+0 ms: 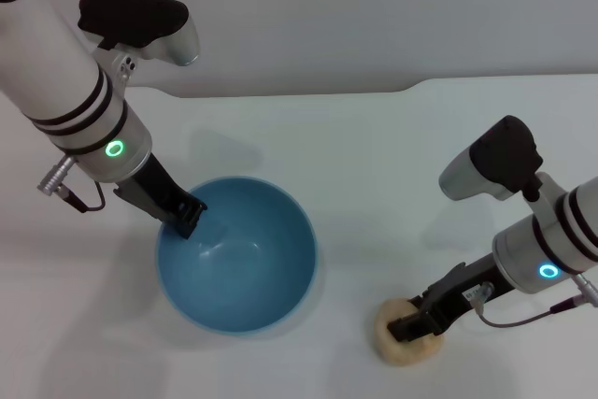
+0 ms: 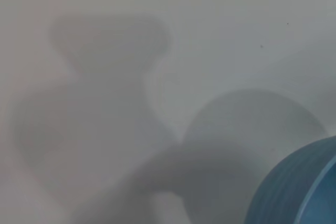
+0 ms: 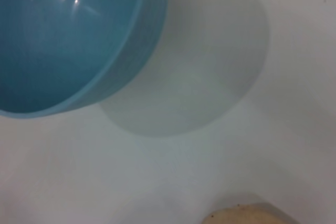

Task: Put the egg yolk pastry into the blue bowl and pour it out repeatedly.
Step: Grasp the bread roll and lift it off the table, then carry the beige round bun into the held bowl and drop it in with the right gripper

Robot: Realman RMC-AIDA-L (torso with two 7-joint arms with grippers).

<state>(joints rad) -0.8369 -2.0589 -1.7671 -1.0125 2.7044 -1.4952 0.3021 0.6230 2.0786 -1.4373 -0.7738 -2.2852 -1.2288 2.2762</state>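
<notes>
The blue bowl (image 1: 238, 254) is left of centre in the head view, and its inside holds nothing. My left gripper (image 1: 189, 216) is shut on its far-left rim. In the right wrist view the bowl (image 3: 68, 40) casts a wide offset shadow, so it hangs a little above the table. Only part of the bowl shows in the left wrist view. The egg yolk pastry (image 1: 385, 326) lies on the table at the front right. My right gripper (image 1: 409, 329) is down on top of it. The pastry's edge (image 3: 247, 216) also shows in the right wrist view.
The white table (image 1: 374, 165) runs back to a curved rear edge (image 1: 411, 89) against a grey wall. Both arms reach in from the sides, with cables hanging by each wrist. Nothing else stands on the table.
</notes>
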